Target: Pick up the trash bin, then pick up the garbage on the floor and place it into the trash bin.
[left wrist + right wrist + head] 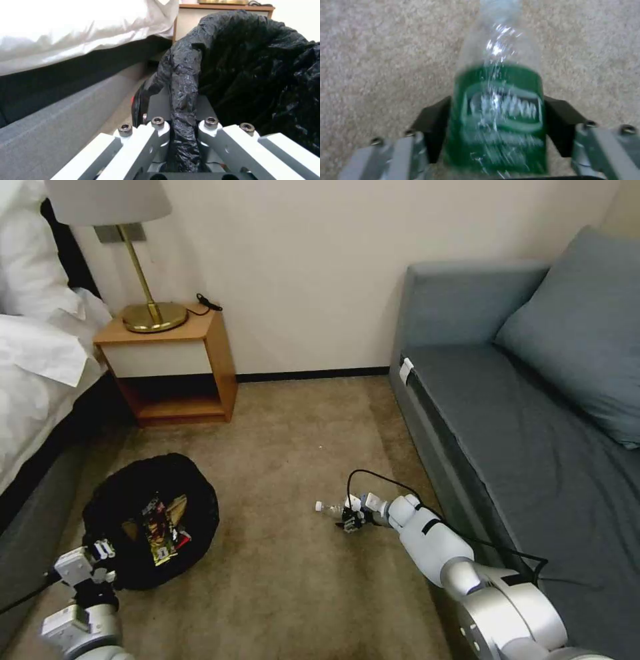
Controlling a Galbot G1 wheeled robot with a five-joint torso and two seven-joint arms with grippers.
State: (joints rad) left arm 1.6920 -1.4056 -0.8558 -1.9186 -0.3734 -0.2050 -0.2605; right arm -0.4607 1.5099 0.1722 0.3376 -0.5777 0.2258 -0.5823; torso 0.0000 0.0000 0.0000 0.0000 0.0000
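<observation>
The trash bin [120,500], round and lined with a crinkly black bag, stands on the carpet at the left beside the bed. Colourful wrappers [163,527] lie inside it. My left gripper [100,557] is shut on the bin's near rim. In the left wrist view the bag's rim [183,82] is pinched between that gripper's [183,117] fingers. At mid-floor, my right gripper [350,517] is closing around a clear bottle [331,508] with a green label. The right wrist view shows the bottle [500,107] between black pads [433,120], low over the carpet.
A bed [33,353] runs along the left, close to the bin. A wooden nightstand [180,367] with a brass lamp [150,313] stands against the back wall. A grey sofa [533,433] fills the right side. Open carpet [280,447] lies between bin and bottle.
</observation>
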